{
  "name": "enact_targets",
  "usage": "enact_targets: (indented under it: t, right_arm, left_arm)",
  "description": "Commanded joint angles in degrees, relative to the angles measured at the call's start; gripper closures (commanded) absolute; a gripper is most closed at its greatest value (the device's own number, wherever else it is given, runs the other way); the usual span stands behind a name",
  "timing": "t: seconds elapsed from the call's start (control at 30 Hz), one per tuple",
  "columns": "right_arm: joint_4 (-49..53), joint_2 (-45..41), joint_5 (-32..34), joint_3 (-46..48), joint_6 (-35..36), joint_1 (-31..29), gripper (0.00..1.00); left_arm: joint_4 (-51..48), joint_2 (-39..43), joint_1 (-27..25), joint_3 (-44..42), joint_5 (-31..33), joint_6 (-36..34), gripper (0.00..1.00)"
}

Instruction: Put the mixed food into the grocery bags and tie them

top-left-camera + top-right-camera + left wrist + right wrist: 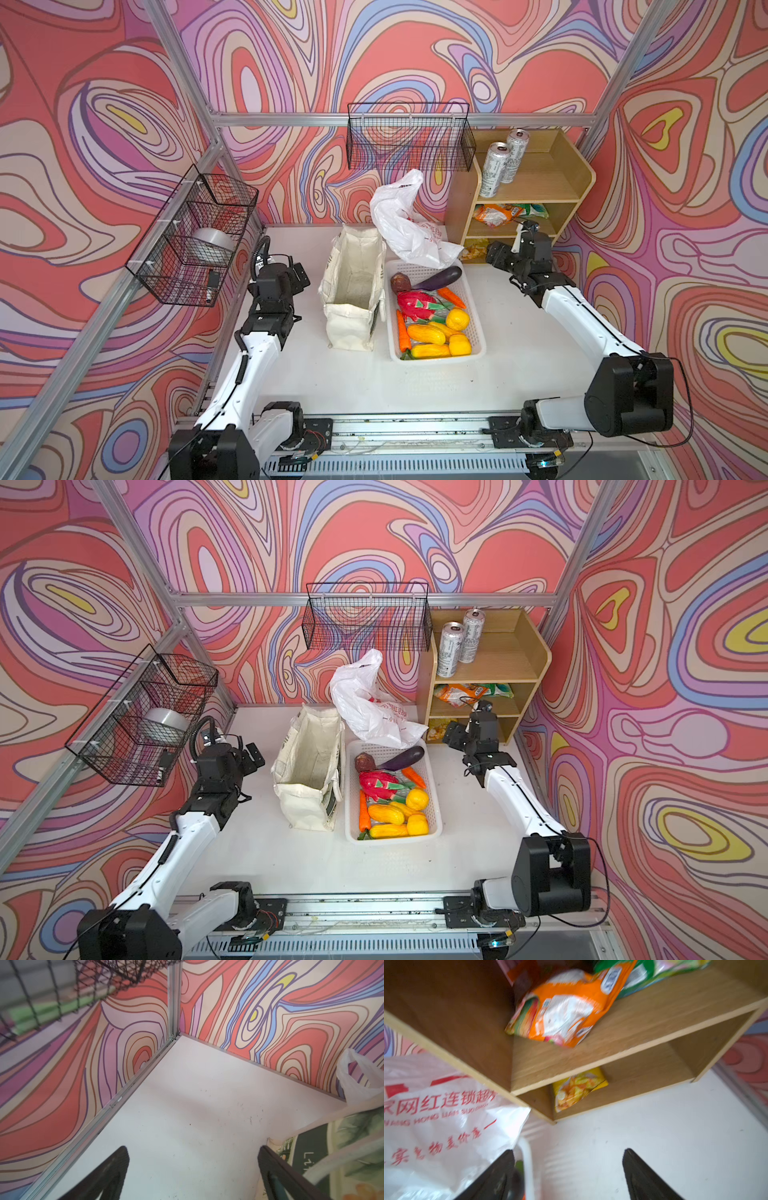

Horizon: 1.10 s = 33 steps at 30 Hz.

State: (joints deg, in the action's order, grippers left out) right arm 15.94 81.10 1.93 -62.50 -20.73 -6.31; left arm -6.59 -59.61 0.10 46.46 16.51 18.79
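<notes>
Right wrist view: the right gripper (568, 1150) hangs well above the bare worktop (654, 1136), jaws spread and empty, facing the wooden shelf (612, 1047). A yellow snack packet (579, 1091) lies in the bottom compartment and an orange snack packet (562, 1012) on the board above. The view is blurred, so the yellow one is only my guess for the target. To take it cleanly, go in level under the board, pinch the packet's near edge, and keep clear of the plastic bag (436, 1115) just beside one finger. In a top view the right arm stretches forward, wrist angled at the shelf's lower openings. The left gripper (193, 1147) is wide and empty, its arm folded beside the canvas tote (353, 286). The produce sits in the basket (436, 357) and the cans (496, 168) on top of the shelf.
</notes>
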Motion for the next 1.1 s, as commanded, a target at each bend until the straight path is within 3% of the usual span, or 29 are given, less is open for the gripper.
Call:
enact_targets:
  t: [0.0, 0.13, 0.27, 0.6, 0.87, 1.07]
  right_arm:
    - [15.3, 4.9, 0.6, -4.2, -0.6, -6.0, 0.18]
    - [20.1, 11.6, 4.4, -8.2, -2.2, -10.6, 0.21]
    - [20.9, 14.0, 8.2, -7.2, -4.5, -11.1, 0.21]
    - [23.1, 14.2, 15.0, -2.1, -7.4, -9.9, 0.2]
    - [23.5, 4.2, 13.2, 5.8, -8.0, 0.7, 0.19]
    - [23.0, 2.5, 11.4, 4.8, -5.1, 11.1, 0.17]
  left_arm:
    - [-15.7, 0.7, 0.3, 7.6, -4.1, 1.8, 0.0]
    - [-21.2, -0.9, 0.3, 15.5, -12.1, 3.3, 0.0]
    - [-26.1, -4.5, 0.3, 23.9, -18.0, 3.1, 0.0]
    - [-27.0, -7.7, -0.1, 30.1, -27.5, 4.0, 0.0]
    - [-27.1, -8.2, -1.3, 30.9, -30.7, 4.5, 0.0]
    - [-27.0, -8.5, -3.9, 31.2, -30.1, 4.7, 0.0]
